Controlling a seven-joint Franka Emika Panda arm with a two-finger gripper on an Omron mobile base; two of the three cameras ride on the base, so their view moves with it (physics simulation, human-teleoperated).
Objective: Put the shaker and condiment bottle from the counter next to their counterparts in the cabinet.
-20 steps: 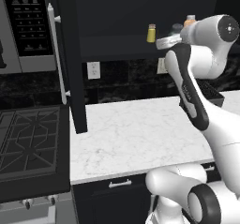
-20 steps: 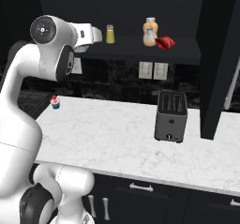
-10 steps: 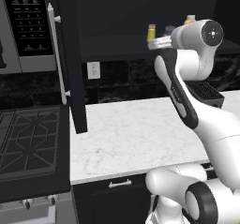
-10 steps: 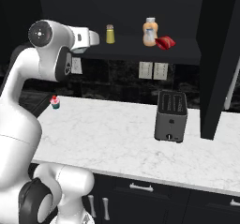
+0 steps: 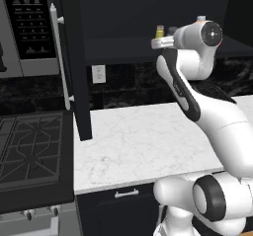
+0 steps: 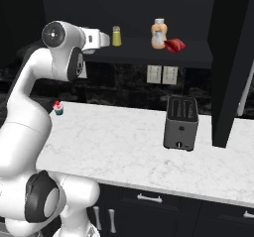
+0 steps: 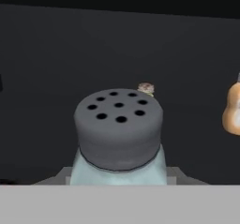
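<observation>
Step in hand: shelving the shaker. The pincer pinches it at shelf height. Next: advance, set it beside the yellow shaker, release.

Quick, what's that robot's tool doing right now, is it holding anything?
Tool: closed on the pale blue-grey shaker, held up at the cabinet shelf.
</observation>
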